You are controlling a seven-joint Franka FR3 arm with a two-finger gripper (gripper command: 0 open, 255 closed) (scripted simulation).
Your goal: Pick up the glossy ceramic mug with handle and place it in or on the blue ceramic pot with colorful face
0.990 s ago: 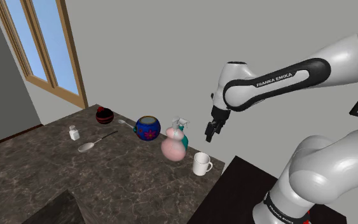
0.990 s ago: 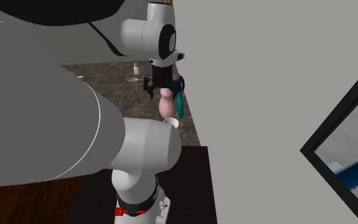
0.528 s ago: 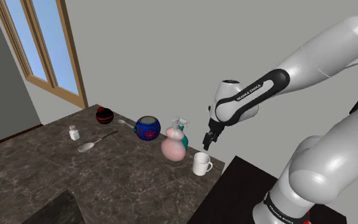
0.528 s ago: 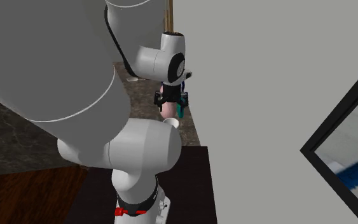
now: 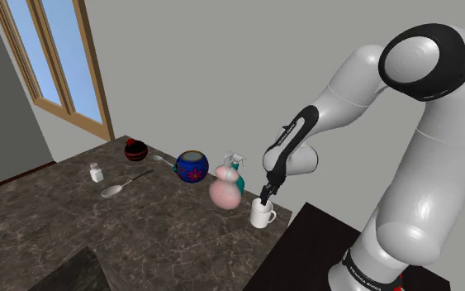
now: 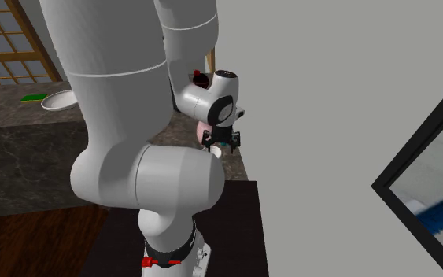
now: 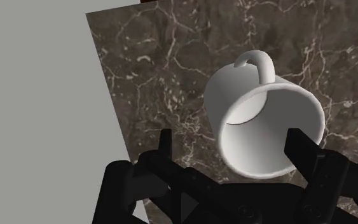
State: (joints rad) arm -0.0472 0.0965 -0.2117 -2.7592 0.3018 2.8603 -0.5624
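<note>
A plain white mug [image 5: 263, 215] with a handle stands upright near the stone counter's edge closest to the stand. My black gripper [image 5: 264, 197] hangs just above its rim, open. In the wrist view the mug [image 7: 266, 121] lies between the spread fingers, close to one fingertip [image 7: 300, 147], its handle pointing away from the hand. The gripper [image 7: 233, 149] holds nothing. A round blue pot [image 5: 192, 166] with red marks stands farther back on the counter, to the shoulder view's left of the mug. In the second exterior view the gripper [image 6: 223, 143] peeks out behind the arm.
A pink vase [image 5: 225, 192] and a teal spray bottle [image 5: 236, 166] stand between mug and pot. Farther off are a dark round jar [image 5: 135, 150], a small white shaker [image 5: 97, 172] and a spoon [image 5: 115, 190]. The grey wall runs close behind the counter [image 5: 156, 231].
The arm has swung down and toward the shoulder view's left, bringing the open gripper from well above the counter to just over the mug. No object has moved.
</note>
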